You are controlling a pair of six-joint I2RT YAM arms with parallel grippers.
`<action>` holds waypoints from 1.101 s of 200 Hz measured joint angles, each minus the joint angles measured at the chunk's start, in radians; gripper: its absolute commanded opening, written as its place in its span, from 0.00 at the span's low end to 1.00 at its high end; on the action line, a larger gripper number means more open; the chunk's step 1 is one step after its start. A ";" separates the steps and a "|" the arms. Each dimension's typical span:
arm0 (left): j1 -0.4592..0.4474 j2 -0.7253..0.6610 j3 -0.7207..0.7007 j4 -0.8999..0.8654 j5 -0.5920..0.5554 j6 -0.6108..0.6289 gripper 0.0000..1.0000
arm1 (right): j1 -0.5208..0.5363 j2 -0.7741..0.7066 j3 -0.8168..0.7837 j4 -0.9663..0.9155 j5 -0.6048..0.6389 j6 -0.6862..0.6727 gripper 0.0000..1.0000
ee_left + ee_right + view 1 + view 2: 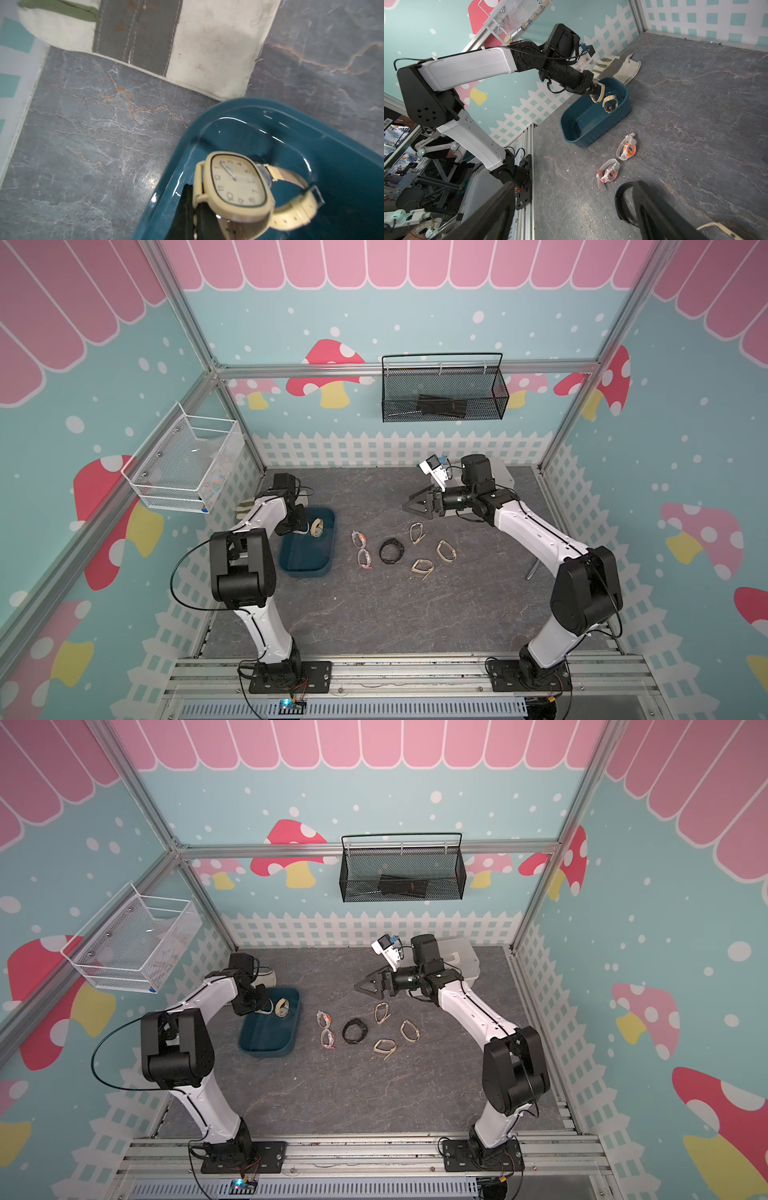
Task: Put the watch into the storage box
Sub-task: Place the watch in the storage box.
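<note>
Left wrist view is showing the left gripper (pixel 194 216) clenching the flexible strap (pixel 291 216), sensibly, of a seemingly light cream rounded-square plastic wristwatch (pixel 236 182) dangling inside the dark teal plastic storage box (pixel 342 162); right gripper (pixel 409 506) is hanging released

Left claw (pixel 593 91) pinched shut and angled downward; right claw (pixel 409 504) spread wide, raised.

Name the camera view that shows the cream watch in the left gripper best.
The left wrist view: the cream watch looms large, dial and strap sharp, above the storage box. The right wrist view shows it small, hanging from the left gripper. Both top views show only a tiny pale loop beside the arm.
</note>
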State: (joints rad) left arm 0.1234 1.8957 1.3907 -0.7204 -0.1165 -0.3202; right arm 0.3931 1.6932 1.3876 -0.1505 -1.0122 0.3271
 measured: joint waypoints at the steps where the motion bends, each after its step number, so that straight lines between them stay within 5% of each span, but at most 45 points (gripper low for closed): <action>1: 0.000 0.002 0.001 0.000 0.000 0.000 0.00 | 0.000 0.000 0.000 0.000 0.000 0.000 0.90; 58: 0.000 0.098 0.040 -0.026 0.000 0.019 0.00 | 0.001 0.013 0.000 -0.045 0.018 -0.027 0.90; 107: 0.000 0.098 0.062 -0.031 0.000 0.036 0.18 | 0.015 0.017 0.013 -0.141 0.090 -0.092 0.90; 177: 0.000 0.098 0.081 -0.039 0.005 0.042 0.29 | 0.021 0.065 0.085 -0.328 0.319 -0.174 0.93; 220: -0.008 0.055 0.090 -0.056 0.034 0.047 0.33 | 0.028 0.132 0.158 -0.464 0.540 -0.217 0.85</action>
State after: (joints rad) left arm 0.1150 1.9507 1.4803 -0.7769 -0.0830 -0.2733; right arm 0.4213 1.8256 1.5455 -0.6144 -0.4721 0.1101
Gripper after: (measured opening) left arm 0.320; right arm 0.872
